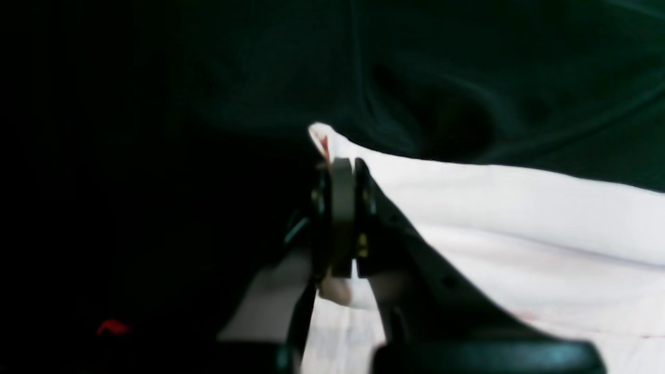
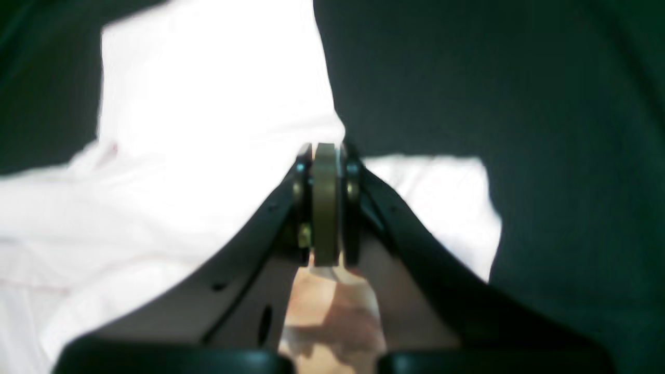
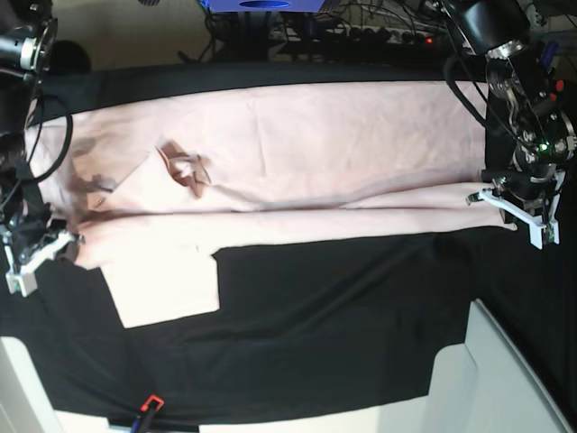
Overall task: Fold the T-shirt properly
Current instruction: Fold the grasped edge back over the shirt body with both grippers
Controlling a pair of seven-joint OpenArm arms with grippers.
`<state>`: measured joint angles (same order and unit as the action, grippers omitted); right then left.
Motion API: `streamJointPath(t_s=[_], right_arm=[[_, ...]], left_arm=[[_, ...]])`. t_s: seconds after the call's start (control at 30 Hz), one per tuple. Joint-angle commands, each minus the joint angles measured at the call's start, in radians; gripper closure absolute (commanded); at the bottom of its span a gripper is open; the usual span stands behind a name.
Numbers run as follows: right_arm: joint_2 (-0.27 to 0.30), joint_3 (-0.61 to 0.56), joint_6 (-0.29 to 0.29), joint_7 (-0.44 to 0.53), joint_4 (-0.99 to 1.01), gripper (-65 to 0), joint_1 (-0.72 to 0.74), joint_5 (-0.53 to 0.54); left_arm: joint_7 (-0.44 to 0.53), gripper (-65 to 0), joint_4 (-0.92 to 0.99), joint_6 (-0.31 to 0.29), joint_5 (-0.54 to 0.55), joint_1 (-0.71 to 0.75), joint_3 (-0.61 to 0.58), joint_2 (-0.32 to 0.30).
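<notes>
The pale pink T-shirt lies stretched sideways across the black table cloth, plain side up, with a long fold along its near edge and a sleeve sticking out toward the front. My left gripper is at the shirt's right end, shut on the cloth's edge; in its wrist view the left gripper pinches a corner of the T-shirt. At the shirt's left end my right gripper is shut on the fabric too, and in its wrist view the right gripper bites the T-shirt.
The black table cloth covers the table. A white box stands at the front right and another white edge at the front left. A small red-tipped tool lies near the front edge. Cables run along the back.
</notes>
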<state>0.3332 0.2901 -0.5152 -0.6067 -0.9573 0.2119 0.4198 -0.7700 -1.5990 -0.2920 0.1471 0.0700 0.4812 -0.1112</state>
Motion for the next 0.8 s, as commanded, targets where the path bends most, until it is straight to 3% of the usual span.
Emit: streamJointPath(t_s=[0.0,0.1,0.23,0.37,0.77], right_arm=[[0.025,0.021,-0.001,0.014,-0.019,0.0,0.022,0.012],[0.020,0.045,-0.007,0.001,-0.030,0.0,-0.004,0.012],[0.020,0.048,-0.007,-0.008,-0.096,0.0,-0.045,0.012],[0.020,0.050,-0.007,-0.063,-0.151,0.0,-0.073,0.012],[0.019,0.051,-0.001,-0.069,-0.220,0.0,-0.156,0.014]], left_arm=[[0.019,0.0,-0.024,0.003,0.003,0.003,0.003,-0.015],[0.019,0.0,-0.024,-0.003,0.003,0.034,0.003,-0.017],[0.019,0.0,-0.025,-0.095,0.001,0.066,0.007,-0.017],[0.019,0.0,-0.041,-0.100,-0.001,0.101,0.012,-0.017],[0.019,0.0,-0.070,-0.100,-0.007,0.141,0.015,-0.038]])
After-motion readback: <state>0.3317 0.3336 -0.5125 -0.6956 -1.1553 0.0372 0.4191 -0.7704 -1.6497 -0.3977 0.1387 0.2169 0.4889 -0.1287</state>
